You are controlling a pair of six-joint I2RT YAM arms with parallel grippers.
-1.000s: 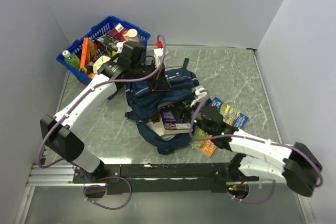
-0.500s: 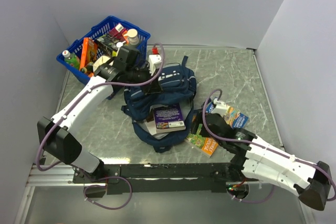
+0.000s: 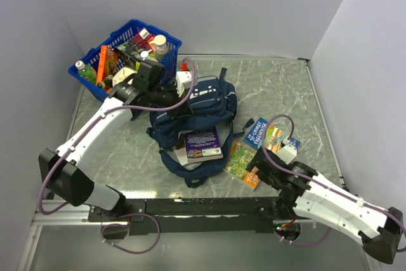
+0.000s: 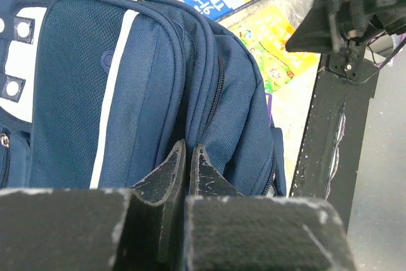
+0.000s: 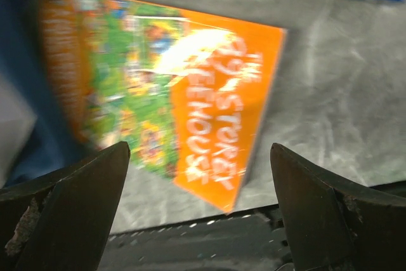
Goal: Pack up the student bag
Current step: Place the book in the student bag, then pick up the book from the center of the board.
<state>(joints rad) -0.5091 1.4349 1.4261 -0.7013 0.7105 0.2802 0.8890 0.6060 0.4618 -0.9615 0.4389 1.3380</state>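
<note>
The student bag (image 3: 203, 103) lies in the middle of the table, navy with white patches, its mouth toward the near edge. A purple book (image 3: 203, 143) rests in that mouth on top of a white one. My left gripper (image 3: 181, 105) is shut on a fold of the bag's fabric (image 4: 146, 80) near the zip; the left wrist view shows the jaws (image 4: 188, 157) pressed together on cloth. My right gripper (image 3: 261, 168) is open and empty, low over an orange-and-green book (image 5: 190, 93) that lies flat on the table right of the bag.
A blue book (image 3: 259, 132) lies beside the orange book (image 3: 244, 162). A blue plastic basket (image 3: 168, 46) full of bottles and supplies stands at the back left. White walls close in the table on three sides. The black base rail (image 3: 203, 206) runs along the near edge.
My right gripper opened wide and drew back to the near right, away from the bag. The purple book stayed in the bag's mouth. The left gripper shifted slightly left, holding the fabric.
</note>
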